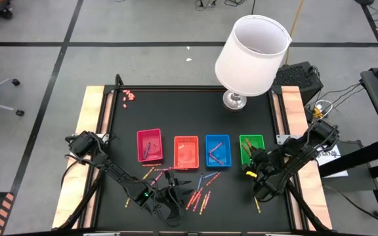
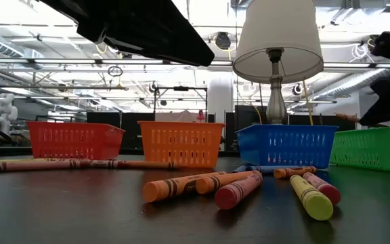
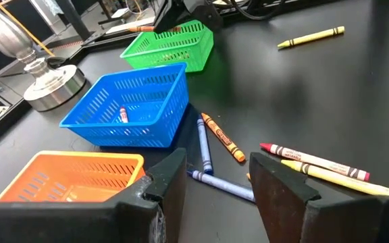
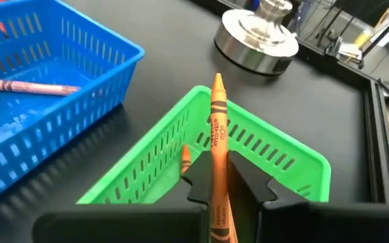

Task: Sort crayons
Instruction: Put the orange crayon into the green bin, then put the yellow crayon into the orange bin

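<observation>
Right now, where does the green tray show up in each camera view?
High view: green tray, rightmost of the four trays, beside the right gripper.
Low view: far right edge.
Left wrist view: upper middle, beyond the blue tray.
Right wrist view: centre, behind the held orange crayon.
Shared landmark: the blue tray.

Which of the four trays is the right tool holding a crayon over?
The green tray, at the right end of the row; the right tool grips an orange crayon above it.
</observation>
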`<act>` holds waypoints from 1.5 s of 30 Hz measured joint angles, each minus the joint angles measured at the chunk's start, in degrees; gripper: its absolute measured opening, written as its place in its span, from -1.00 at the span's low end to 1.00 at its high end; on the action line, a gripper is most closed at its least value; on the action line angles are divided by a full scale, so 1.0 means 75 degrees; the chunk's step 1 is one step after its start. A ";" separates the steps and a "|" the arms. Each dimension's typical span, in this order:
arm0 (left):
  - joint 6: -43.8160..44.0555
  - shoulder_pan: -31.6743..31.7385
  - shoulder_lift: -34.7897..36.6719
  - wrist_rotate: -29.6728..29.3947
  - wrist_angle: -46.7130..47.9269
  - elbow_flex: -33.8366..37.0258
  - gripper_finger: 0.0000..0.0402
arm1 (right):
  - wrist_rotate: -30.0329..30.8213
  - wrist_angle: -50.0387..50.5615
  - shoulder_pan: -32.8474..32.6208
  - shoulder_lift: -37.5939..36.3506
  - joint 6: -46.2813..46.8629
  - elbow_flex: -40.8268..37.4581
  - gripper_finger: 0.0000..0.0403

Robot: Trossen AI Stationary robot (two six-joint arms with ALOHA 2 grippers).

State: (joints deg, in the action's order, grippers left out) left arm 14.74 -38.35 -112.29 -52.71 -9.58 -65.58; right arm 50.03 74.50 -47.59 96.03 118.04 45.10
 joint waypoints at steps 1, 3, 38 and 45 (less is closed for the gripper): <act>0.0003 0.0000 0.0000 0.0000 0.0000 0.0000 -0.19 | -0.0111 -0.0025 0.0019 0.0000 -0.0003 0.0000 -0.89; 0.0005 0.0000 0.0000 0.0000 -0.0010 0.0000 -0.19 | -0.0356 -0.0015 0.0062 0.0000 -0.0006 0.0000 -0.85; 0.6713 -0.1196 0.1538 0.1664 0.5877 -0.0717 -0.19 | 0.2582 0.1287 -0.0777 -0.0060 -0.4885 0.3520 -0.41; 0.8536 -0.1764 0.1527 0.1592 0.7925 -0.0714 -0.19 | 0.2749 0.0873 -0.0749 -0.0058 -0.5490 0.3520 -0.41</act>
State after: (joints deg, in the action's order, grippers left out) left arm 78.77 -51.58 -100.84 -40.77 49.85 -70.94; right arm 70.64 81.04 -53.21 95.59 76.86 71.50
